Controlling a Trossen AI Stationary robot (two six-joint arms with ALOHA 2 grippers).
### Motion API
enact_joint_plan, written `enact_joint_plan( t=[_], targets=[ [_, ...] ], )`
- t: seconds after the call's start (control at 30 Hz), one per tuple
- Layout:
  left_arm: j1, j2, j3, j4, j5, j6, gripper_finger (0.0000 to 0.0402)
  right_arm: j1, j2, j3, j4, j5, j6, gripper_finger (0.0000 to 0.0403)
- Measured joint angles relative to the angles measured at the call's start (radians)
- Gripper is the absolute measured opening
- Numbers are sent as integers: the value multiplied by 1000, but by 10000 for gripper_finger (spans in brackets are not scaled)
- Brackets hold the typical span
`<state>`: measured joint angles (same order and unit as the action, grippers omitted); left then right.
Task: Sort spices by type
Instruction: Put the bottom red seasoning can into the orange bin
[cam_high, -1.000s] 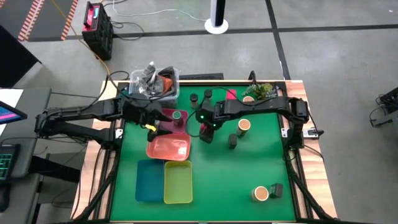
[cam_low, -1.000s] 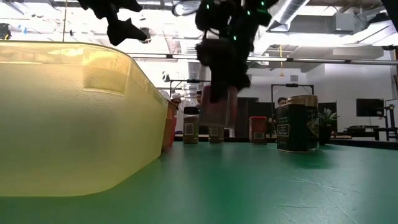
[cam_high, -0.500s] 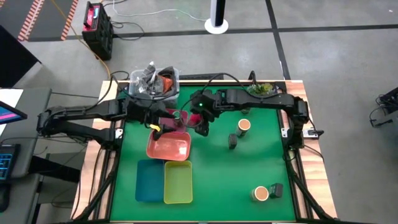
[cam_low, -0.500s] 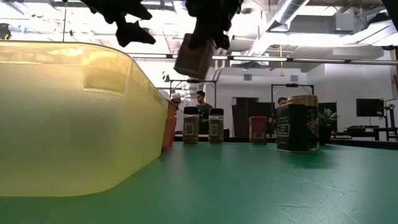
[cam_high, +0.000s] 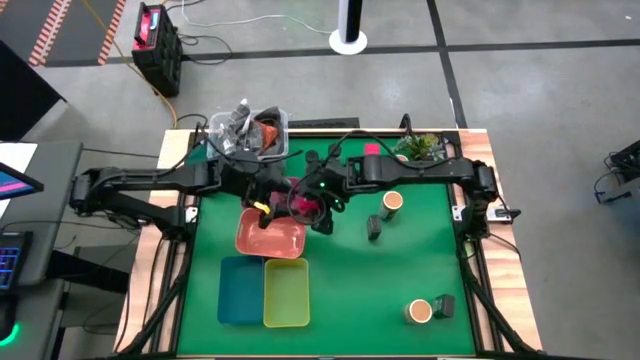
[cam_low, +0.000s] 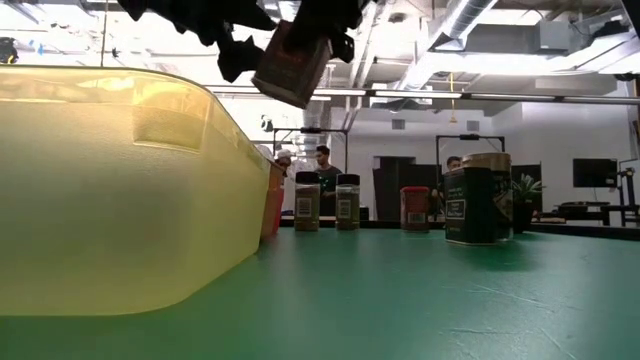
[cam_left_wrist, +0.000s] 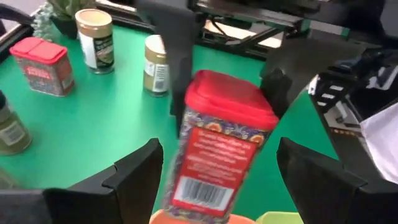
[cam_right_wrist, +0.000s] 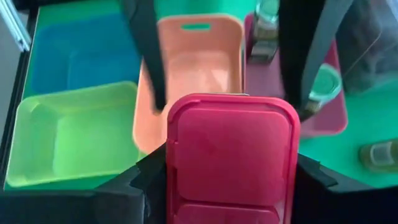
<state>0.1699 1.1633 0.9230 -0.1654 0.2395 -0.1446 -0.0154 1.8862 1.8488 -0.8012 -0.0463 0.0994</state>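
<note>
Green-topped work table (cam_high: 400, 270) seen from above, with four shallow plastic trays toward its left edge: teal tray (cam_high: 240, 290), yellow-green tray (cam_high: 286, 293), salmon tray (cam_high: 268, 238) and dark pink tray (cam_right_wrist: 329, 106). Right gripper (cam_high: 312, 203) is closed on a red-lidded rectangular spice box (cam_left_wrist: 219, 146), held tilted in the air above the salmon tray's right edge. Left gripper (cam_high: 262, 205) hangs just beside it with fingers spread, holding nothing. Tan-topped round jars (cam_high: 392, 201) stand right of centre and near the front right corner (cam_high: 420, 311). A green-lidded dark jar (cam_right_wrist: 323, 84) stands in the dark pink tray.
</note>
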Motion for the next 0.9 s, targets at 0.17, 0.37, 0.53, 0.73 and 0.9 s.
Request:
enact_joint_plan(
  t=[0.17, 0.37, 0.53, 0.73, 0.9],
  targets=[
    [-14, -6, 0, 6, 3, 7, 299, -6, 0, 0, 42, 1, -7, 245],
    [-36, -6, 0, 8, -50, 10, 297, -6, 0, 0, 62, 0, -30, 245],
    [-54, -7, 0, 6, -108, 41, 275, -6, 0, 0, 61, 0, -36, 245],
    [-61, -7, 0, 4, -120, 73, 223, -3, 0, 0, 66, -17, -56, 245],
    [-62, -8, 0, -1, -103, 78, 190, -6, 0, 0, 69, -100, -51, 245]
  ],
)
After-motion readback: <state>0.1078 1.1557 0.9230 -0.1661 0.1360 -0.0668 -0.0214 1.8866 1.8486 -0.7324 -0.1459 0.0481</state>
